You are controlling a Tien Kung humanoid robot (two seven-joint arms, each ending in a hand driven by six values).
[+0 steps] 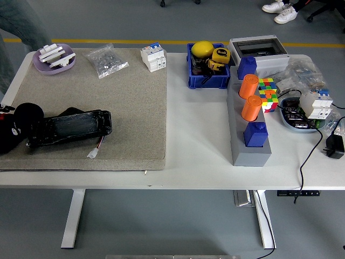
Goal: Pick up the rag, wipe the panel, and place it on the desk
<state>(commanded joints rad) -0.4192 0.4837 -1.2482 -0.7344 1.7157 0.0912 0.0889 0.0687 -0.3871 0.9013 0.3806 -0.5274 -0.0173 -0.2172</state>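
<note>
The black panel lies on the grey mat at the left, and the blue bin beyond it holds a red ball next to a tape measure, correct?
Not quite: in the head view the ball in the blue bin is yellow, not red. The rest holds: the black panel lies on the grey mat at the left, and a tape measure sits beside the ball.

On my feed the left arm (13,127) is all matte black, a rounded bulbous housing at the picture's edge with a small red mark near its top. At the far side I see a person's blue denim trouser leg (24,21) and a pair of white sneakers (280,11).
</note>
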